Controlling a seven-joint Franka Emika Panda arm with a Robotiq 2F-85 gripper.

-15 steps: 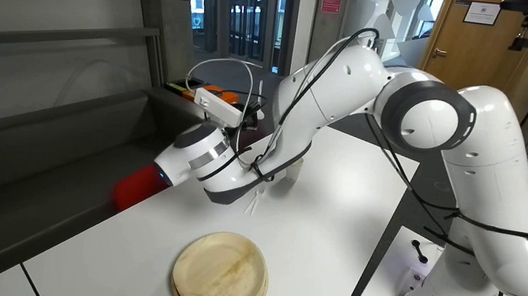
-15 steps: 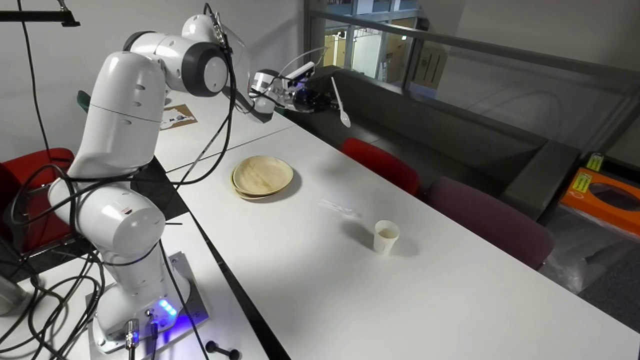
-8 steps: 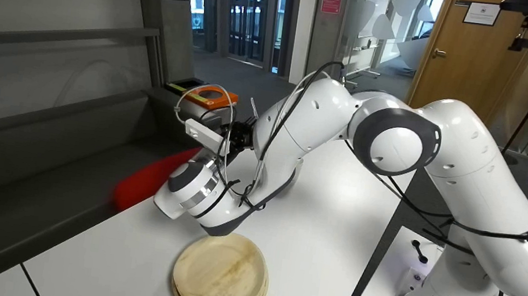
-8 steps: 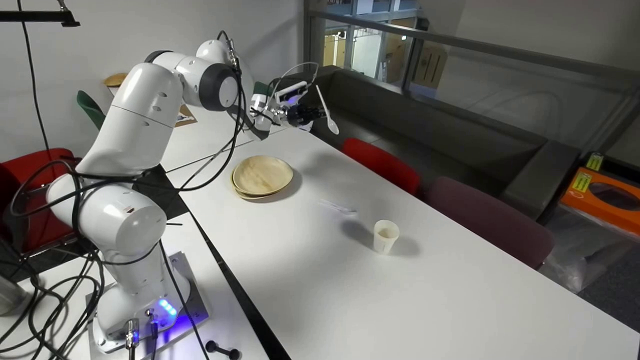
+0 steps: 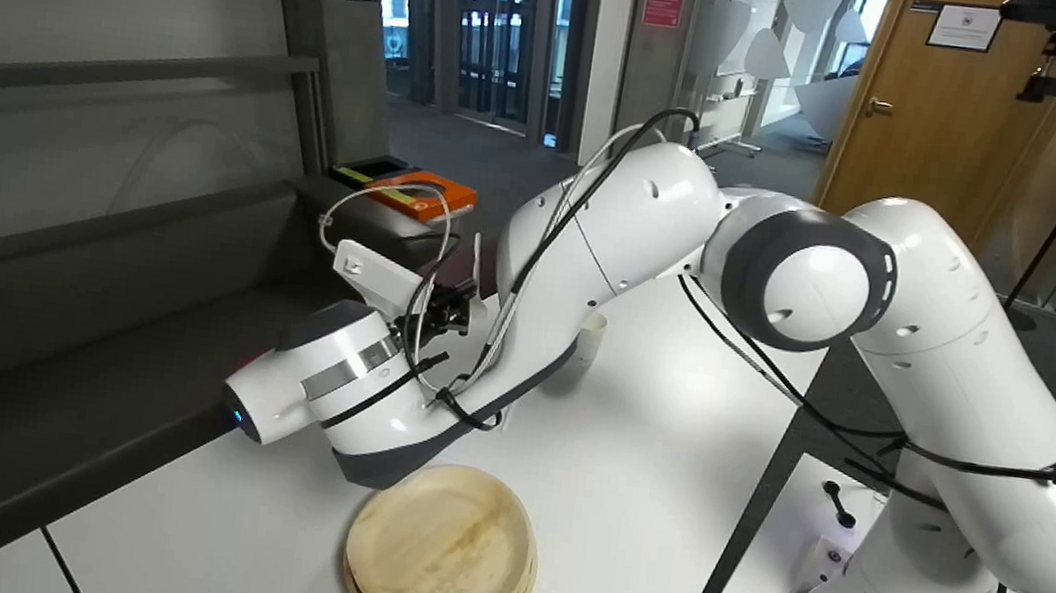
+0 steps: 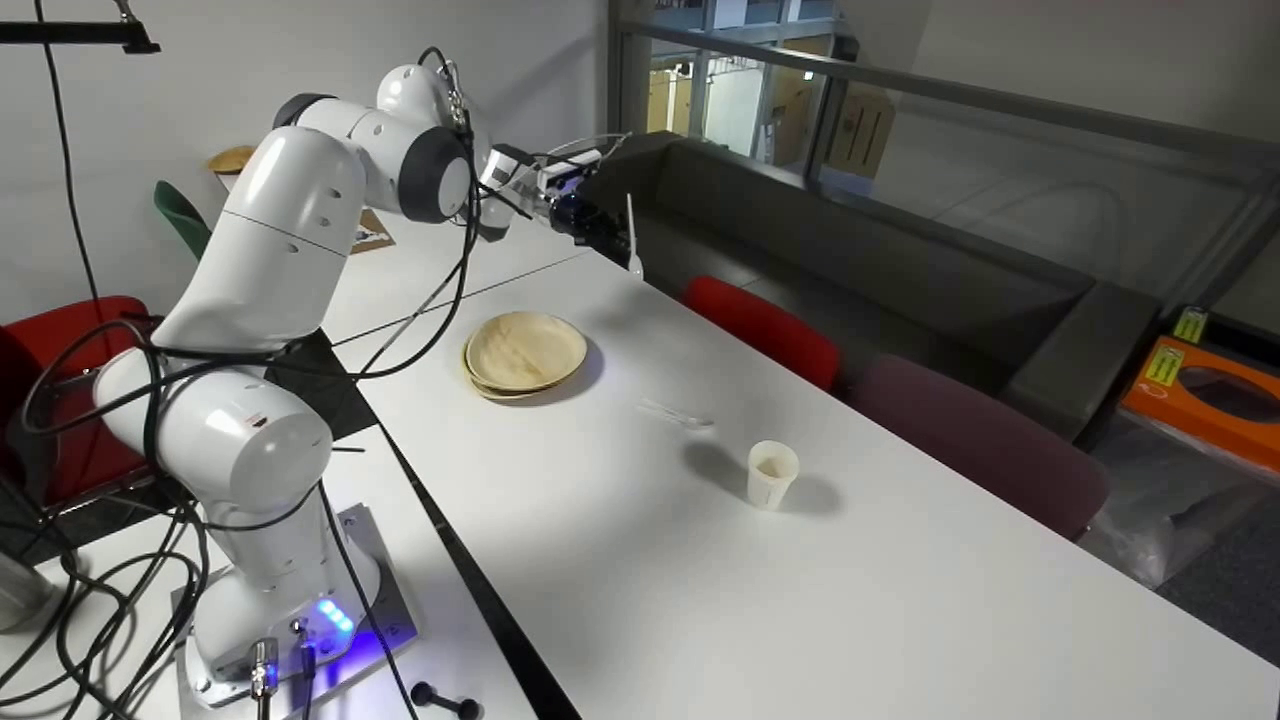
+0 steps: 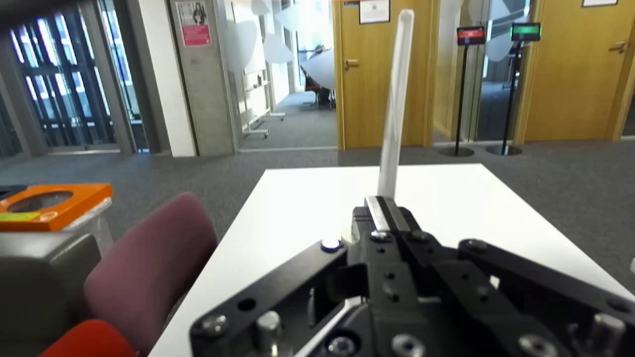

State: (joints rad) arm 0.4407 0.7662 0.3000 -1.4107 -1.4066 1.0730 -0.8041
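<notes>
My gripper (image 7: 385,213) is shut on a white plastic spoon (image 7: 397,99). The spoon's handle points up past the fingertips in the wrist view; its bowl is hidden there. In an exterior view the spoon (image 6: 632,235) hangs near upright, bowl down, from the gripper (image 6: 620,243), above the table's far edge. In an exterior view the spoon (image 5: 476,275) partly shows beside the gripper (image 5: 454,310), behind the forearm. Stacked round wooden plates (image 5: 442,548) lie on the table; they also show in an exterior view (image 6: 525,350). White plastic cutlery (image 6: 676,414) and a white cup (image 6: 772,478) are on the table.
The white table (image 6: 850,600) borders a grey bench (image 6: 900,260). A red chair (image 6: 765,325) and a maroon chair (image 6: 980,445) stand at its edge. An orange-lidded bin (image 6: 1215,390) is beyond. The cup (image 5: 589,337) shows behind the arm.
The arm has lowered, and the gripper with the spoon has moved down and to the left in both exterior views. The spoon hangs more upright now. Plates, cup and cutlery have not moved.
</notes>
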